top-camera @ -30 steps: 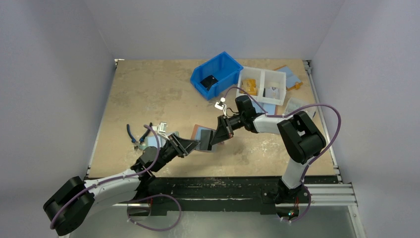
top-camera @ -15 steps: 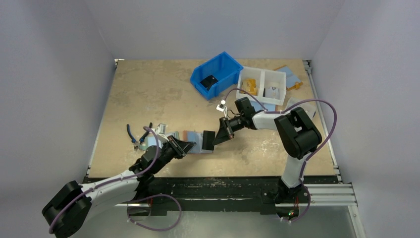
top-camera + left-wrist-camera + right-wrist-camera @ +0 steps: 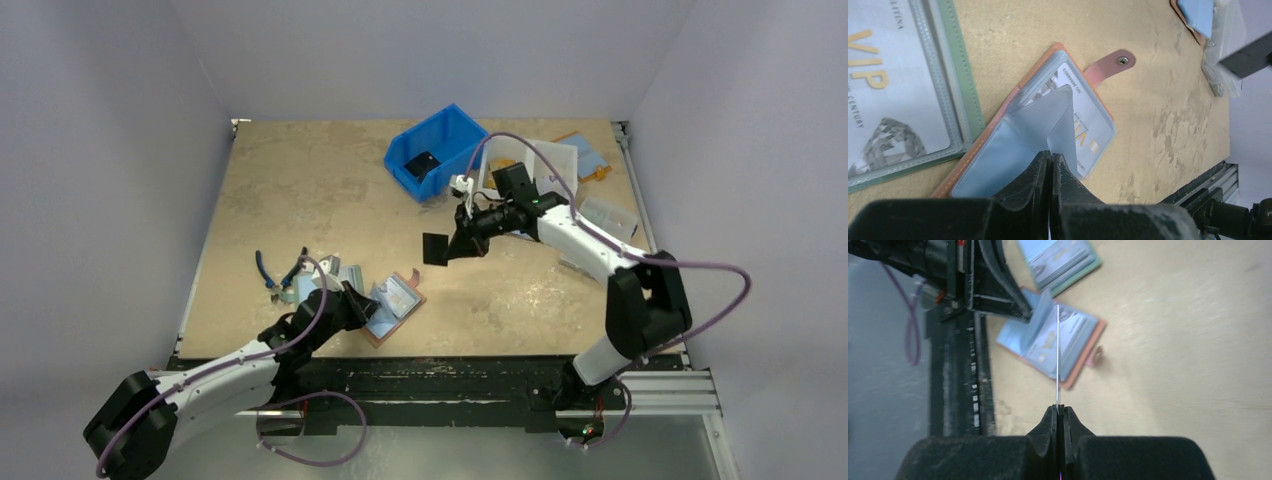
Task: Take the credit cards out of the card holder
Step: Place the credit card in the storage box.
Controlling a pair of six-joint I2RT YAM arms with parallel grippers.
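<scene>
Extraction under way: pinches a dark card in the right fingers, aloft over the surface; clamps the left fingers on a sleeve of the card holder, open by the near edge. Calls next for a set-down, then another pull. Against a second ago: card lifted clear, holder dragged nearer.

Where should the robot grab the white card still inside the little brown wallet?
Pinch the white card by the corner that seems to poke out of the card holder, coming in low from the side away from the fold. It lies flat, so only that thin edge offers a grip. The left gripper pinches one page.
</scene>
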